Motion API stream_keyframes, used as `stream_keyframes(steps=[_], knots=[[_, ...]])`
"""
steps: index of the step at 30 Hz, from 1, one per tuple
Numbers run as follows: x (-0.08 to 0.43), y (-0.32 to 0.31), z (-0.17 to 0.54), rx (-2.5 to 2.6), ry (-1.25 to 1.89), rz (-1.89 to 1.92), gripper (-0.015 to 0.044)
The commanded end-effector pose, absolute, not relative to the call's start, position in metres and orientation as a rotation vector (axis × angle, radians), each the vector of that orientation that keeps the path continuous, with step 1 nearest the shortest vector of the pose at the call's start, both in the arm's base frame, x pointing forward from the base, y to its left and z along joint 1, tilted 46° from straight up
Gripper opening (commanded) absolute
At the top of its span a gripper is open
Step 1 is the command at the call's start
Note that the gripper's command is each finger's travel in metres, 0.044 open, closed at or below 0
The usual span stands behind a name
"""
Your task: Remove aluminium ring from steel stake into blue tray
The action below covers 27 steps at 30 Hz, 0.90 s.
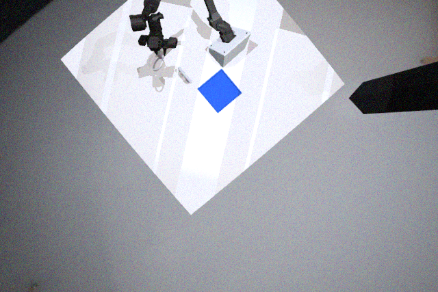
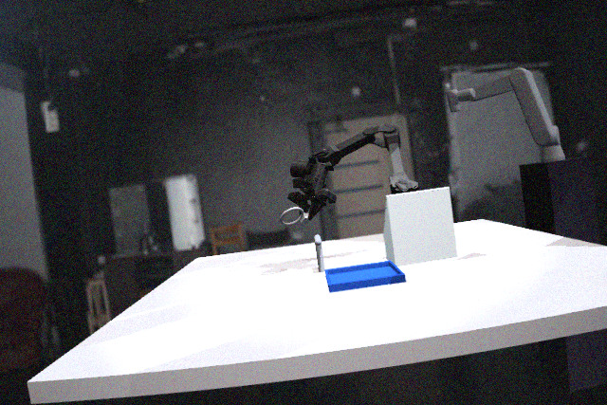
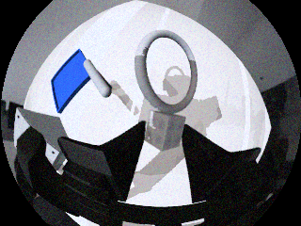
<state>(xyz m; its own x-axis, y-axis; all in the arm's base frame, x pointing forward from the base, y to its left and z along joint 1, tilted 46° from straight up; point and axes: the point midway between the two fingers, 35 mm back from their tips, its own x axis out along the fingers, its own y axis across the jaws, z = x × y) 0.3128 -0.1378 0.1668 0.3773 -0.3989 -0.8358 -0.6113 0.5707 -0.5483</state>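
1 aluminium ring, probably light, rigid, slick; best held by its block tab, where 1 part-open gripper grips it, clear of the stake.

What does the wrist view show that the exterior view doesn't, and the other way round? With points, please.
Only wrist: the tab [image 3: 165,131] as a distinct block between the gripper's [image 1: 159,55] [image 2: 309,215] [image 3: 164,134] two fingers.

Only exterior: an orange chair [image 2: 228,234] and a second, grey robot arm [image 2: 531,106] in the background.

Both: the ring [image 1: 154,63] [image 2: 281,216] [image 3: 140,71] off the stake [image 1: 184,75] [image 2: 320,255] [image 3: 98,79], and the blue tray [image 1: 219,91] [image 2: 365,275] [image 3: 69,81].
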Motion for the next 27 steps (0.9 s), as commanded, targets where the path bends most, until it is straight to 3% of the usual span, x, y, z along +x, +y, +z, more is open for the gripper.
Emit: stream_keyframes(steps=[1,27], knots=[[0.311,-0.139,0.172,-1.074,1.209,0.204,0.0],[0.292,-0.165,0.199,-1.496,1.099,0.411,0.0]])
